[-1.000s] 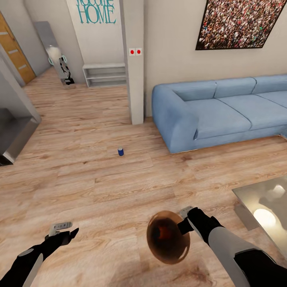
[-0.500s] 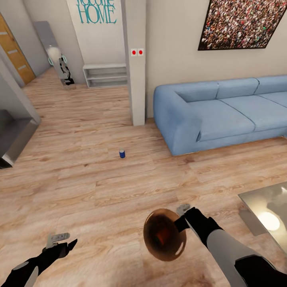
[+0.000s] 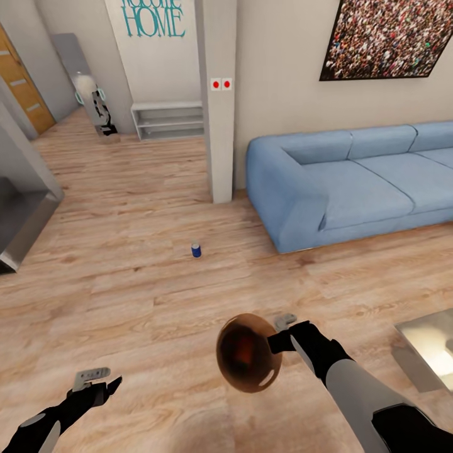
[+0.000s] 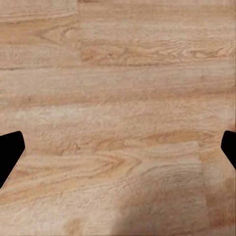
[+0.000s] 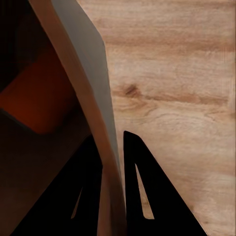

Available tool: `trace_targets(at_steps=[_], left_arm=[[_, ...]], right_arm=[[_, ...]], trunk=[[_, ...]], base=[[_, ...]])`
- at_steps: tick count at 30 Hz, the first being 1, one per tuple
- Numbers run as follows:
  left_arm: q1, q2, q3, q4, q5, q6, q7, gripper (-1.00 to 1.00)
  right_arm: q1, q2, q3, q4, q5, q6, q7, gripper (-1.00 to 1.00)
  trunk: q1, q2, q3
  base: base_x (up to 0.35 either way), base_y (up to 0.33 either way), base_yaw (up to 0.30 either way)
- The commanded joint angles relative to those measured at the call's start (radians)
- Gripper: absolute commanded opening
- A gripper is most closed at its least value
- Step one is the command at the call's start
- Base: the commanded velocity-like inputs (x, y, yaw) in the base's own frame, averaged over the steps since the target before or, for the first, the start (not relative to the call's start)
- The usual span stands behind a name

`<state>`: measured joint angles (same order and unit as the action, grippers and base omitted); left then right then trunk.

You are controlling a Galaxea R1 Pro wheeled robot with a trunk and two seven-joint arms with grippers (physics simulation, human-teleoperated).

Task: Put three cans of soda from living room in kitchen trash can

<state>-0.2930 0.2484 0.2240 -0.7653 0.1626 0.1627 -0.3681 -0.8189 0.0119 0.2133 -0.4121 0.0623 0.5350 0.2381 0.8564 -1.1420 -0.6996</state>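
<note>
Our right gripper [image 3: 281, 340] pinches the light, stiff tash can [image 3: 248, 352] by its rim, our left gripper [image 4: 118, 147] hangs spread and empty, and the blue can [image 3: 196, 250], probably light and slick, wants gripping round its middle.

Living room with a wood floor and a blue sofa

Pale wood planks cover the floor [image 3: 126, 283]. A blue sofa [image 3: 340, 182] stands against a light wall, under a framed picture [image 3: 387, 38] of many small coloured specks. Just beside the sofa's arm a white pillar [image 3: 217, 126] carries two red buttons [image 3: 221, 83]. Beyond it, teal lettering reading HOME [image 3: 154, 22] sits on the wall above a low white shelf [image 3: 167, 119]. A wooden door [image 3: 25, 88] shows at the far left, and a glass table [image 3: 431, 352] corner gleams at the right edge.
</note>
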Motion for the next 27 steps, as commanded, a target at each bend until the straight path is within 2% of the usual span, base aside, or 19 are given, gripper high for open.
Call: trace_targets(at_steps=[1,20,27], left_arm=[[0.000,0.000,0.000,0.001,0.000,0.001,0.000,1.00],[0.000,0.001,0.000,0.003,0.000,0.005,-0.001,1.00],[-0.003,0.001,0.002,0.003,0.002,0.023,-0.040,1.00]], right_arm=[[0.000,0.000,-0.002,-0.001,-0.014,0.002,0.004,-1.00],[0.000,-0.003,-0.008,-0.001,-0.015,0.005,0.006,-1.00],[0.000,-0.005,-0.007,0.004,-0.015,0.005,0.002,-1.00]], trunk=[[0.000,0.000,0.000],[0.000,0.000,0.000],[0.000,0.000,0.000]], base=[[0.305,0.142,0.000],[0.307,0.146,0.000],[0.307,0.146,0.000]])
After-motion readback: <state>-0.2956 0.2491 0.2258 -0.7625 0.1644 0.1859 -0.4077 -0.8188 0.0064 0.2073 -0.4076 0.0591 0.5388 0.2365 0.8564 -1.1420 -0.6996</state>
